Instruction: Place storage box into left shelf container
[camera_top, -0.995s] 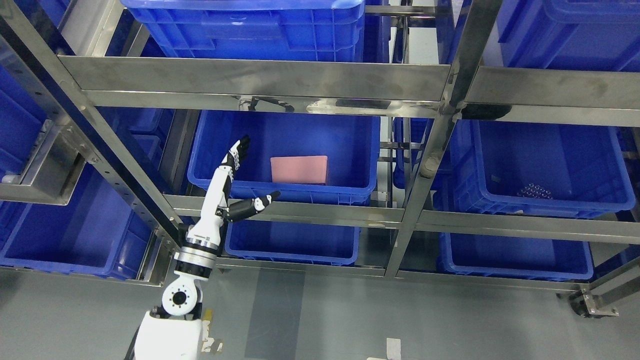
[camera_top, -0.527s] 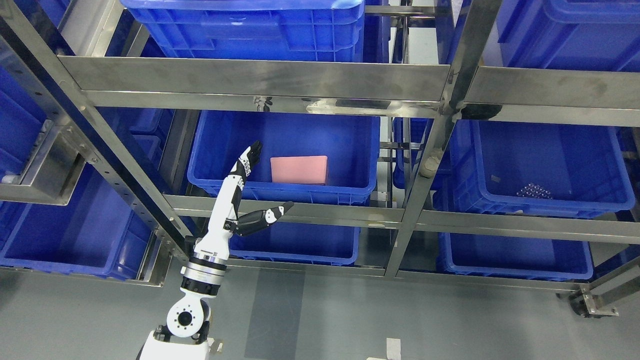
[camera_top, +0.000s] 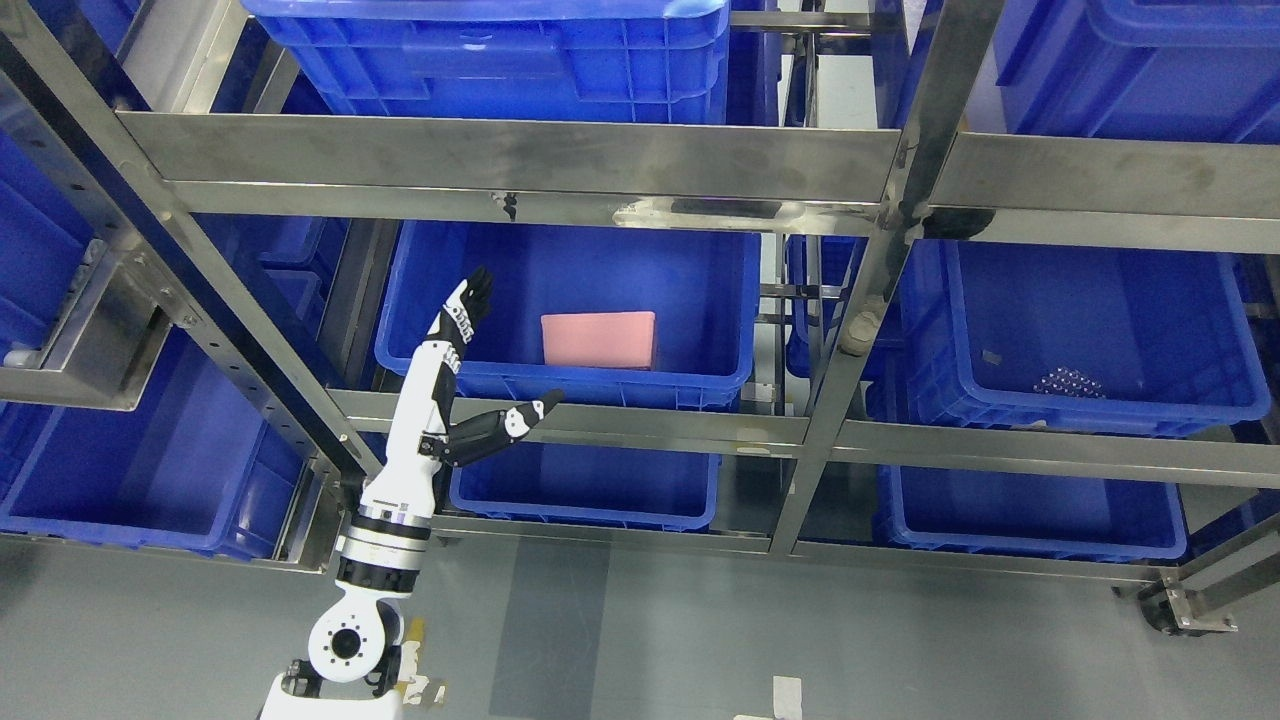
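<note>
Big stainless-steel shelving rack (camera_top: 520, 160) fills the view, blue plastic crates on every level. Middle tier, left bay: the open blue shelf container (camera_top: 570, 385), and there's the flat pink rectangular storage box (camera_top: 598, 339) lying on its floor, toward the front wall, right of centre. So the box looks delivered, and by my reading we're at the release-and-retreat step, nothing left but to get the arm out.

The white-and-black left hand (camera_top: 440, 395) stands in front of the container's front-left corner, fingers (camera_top: 468, 300) stretched straight up and empty, thumb (camera_top: 520, 420) splayed out to the right across the front rail (camera_top: 640, 425). It holds nothing; it's well clear of the pink box. Right hand isn't showing.

Next move, I'd say, calls for drawing the hand down and back toward the grey floor (camera_top: 650, 630), where there's plenty of open room. Watch the edges: the thumb lies right over the horizontal rail, the slanted steel upright (camera_top: 250, 330) sits close on the left, and the container's rim is just behind the fingers. A straight pull-back should avoid snagging any of them.
</note>
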